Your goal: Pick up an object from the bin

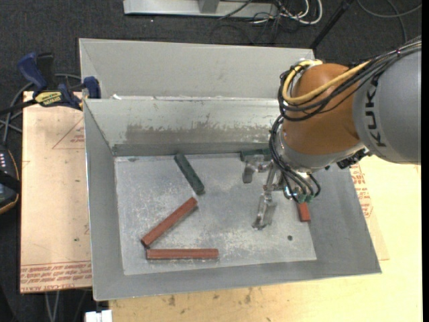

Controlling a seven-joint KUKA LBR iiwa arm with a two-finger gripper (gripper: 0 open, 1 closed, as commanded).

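Red and small, a block (304,212) lay just right of the pincer (255,202), which hung apart with nothing in it.

The arm (395,106) is a thick, smooth silver-grey tube at the right of the frame, with part of the black KUKA lettering showing on its side. Its wrist end wears a rounded, glossy orange cover (318,123), shaped like a dome. Pale yellow and black cables (335,84) run along the arm and loop over the top left of the cover. Under the cover hangs a tangle of thin dark wires (295,183). The jaws below it are slim and made of pale grey metal.
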